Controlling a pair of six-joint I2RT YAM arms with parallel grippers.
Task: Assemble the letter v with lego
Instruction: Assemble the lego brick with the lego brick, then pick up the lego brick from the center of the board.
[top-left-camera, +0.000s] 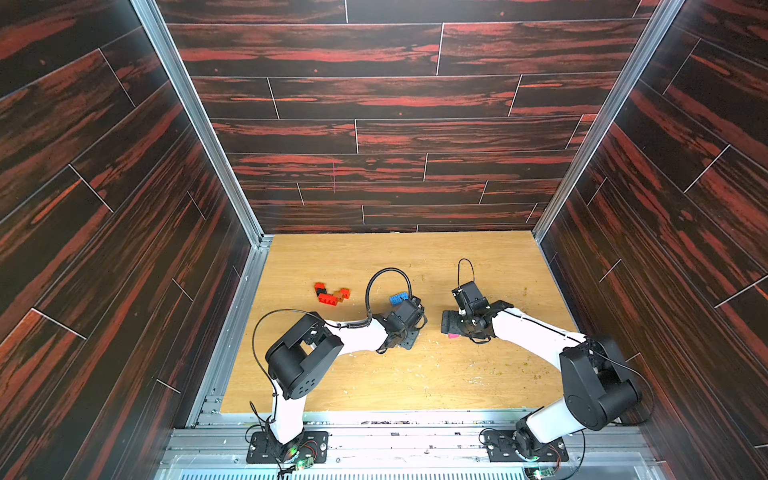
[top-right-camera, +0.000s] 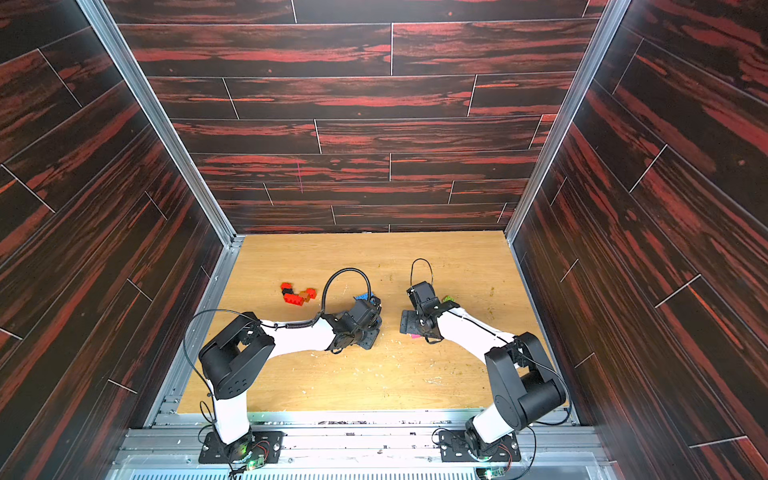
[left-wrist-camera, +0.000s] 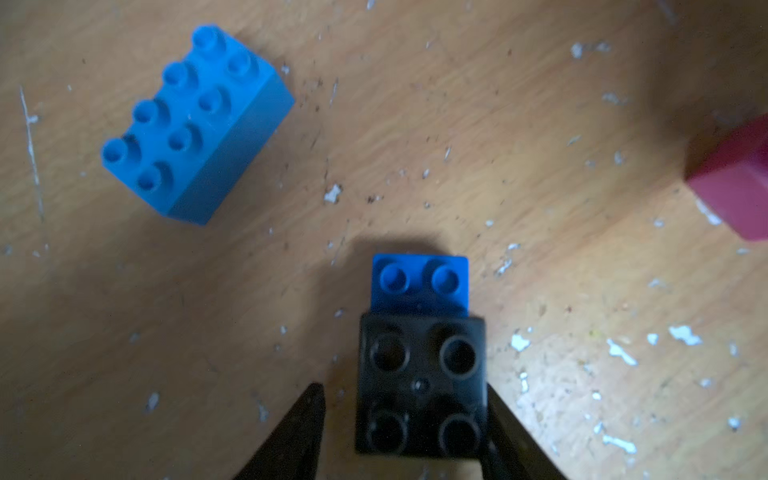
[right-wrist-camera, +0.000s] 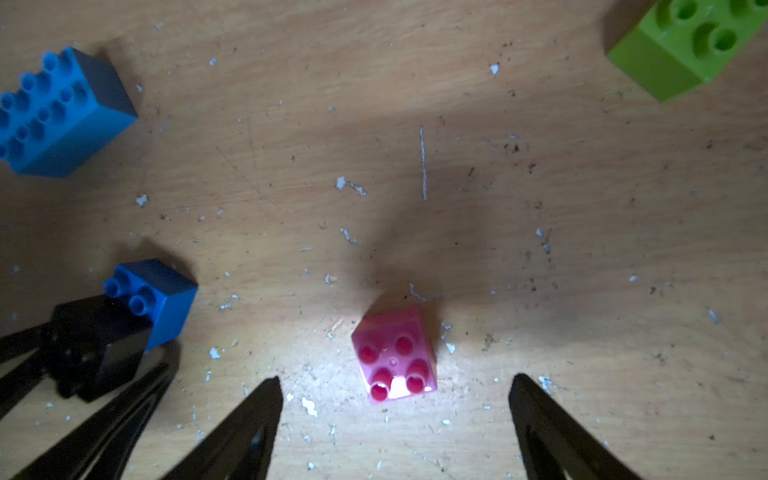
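Lego, centre: black brick (left-wrist-camera: 419, 386) sits half over blue square brick (left-wrist-camera: 419, 282) on the table (top-left-camera: 374, 382), inside the left gripper (left-wrist-camera: 404, 386), fingers spread, a gap showing on one side. Nearby, long light blue brick (left-wrist-camera: 195, 124). At the right gripper (right-wrist-camera: 395, 378), spread wide, pink brick (right-wrist-camera: 395, 353) lies between the tips, touching neither. Further off, green brick (right-wrist-camera: 685, 41). Toward the left, brick cluster (top-left-camera: 332, 294) of red, black and orange-brown, in both top views.

1. Readable text, labels, brands, numbers, signs: none in any view.
2. Stud tops of the light blue brick (left-wrist-camera: 195, 124), black brick (left-wrist-camera: 420, 384) and pink brick (right-wrist-camera: 395, 353): too blurred to show any lettering.
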